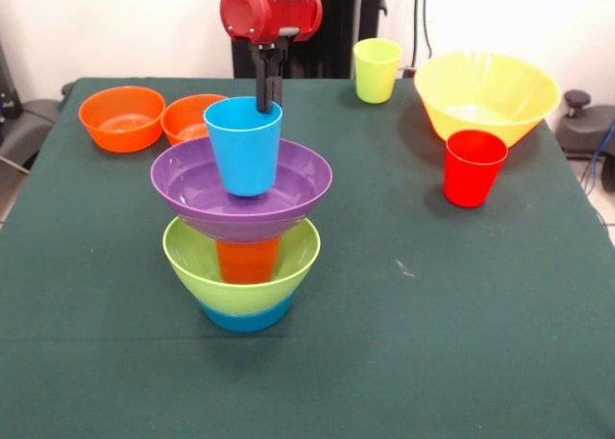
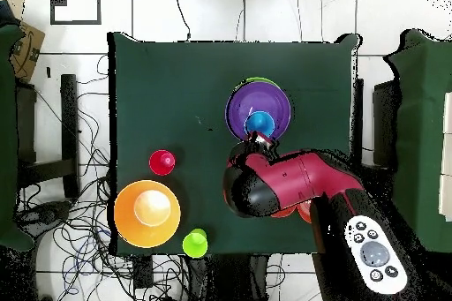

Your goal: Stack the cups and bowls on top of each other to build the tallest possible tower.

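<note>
We record, taking the tower [image 1: 242, 237] as our landmark, the following on the dark green cloth-covered table [image 1: 432, 314].

Tower, from the base up: small blue plastic bowl [image 1: 246, 316]; medium lime green plastic bowl [image 1: 240, 266] resting in it; orange tapered plastic cup [image 1: 248, 260] standing inside the green bowl; wide purple plastic bowl [image 1: 241, 189] perched on that cup; light blue tapered plastic cup [image 1: 245, 146] upright in the purple bowl.

Gripper [image 1: 268, 91]: black fingers at the far rim of the light blue cup, drawn close together; we cannot tell whether they pinch the rim.

Left of the tower and behind it: two small orange plastic bowls [image 1: 122, 118] [image 1: 192, 118], side by side.

Right of the tower: red tapered plastic cup [image 1: 474, 167], upright; behind it the largest yellow plastic bowl [image 1: 486, 95]; yellow-green tapered plastic cup [image 1: 377, 70] near the table's far edge.
</note>
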You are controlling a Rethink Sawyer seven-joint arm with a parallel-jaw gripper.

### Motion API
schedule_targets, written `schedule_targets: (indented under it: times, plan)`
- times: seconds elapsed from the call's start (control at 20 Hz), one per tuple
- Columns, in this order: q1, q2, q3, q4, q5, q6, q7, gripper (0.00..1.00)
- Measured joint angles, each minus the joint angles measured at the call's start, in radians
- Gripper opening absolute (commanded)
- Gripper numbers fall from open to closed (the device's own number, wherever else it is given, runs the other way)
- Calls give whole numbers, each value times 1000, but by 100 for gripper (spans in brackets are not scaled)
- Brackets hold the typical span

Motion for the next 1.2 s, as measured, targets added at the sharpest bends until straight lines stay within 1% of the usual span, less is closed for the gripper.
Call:
schedule_targets:
  times: [0.3,1.2]
  plan:
    - [6,13,-12,0,0,0,0,0]
    - [10,12,-20,0,0,-16,0,0]
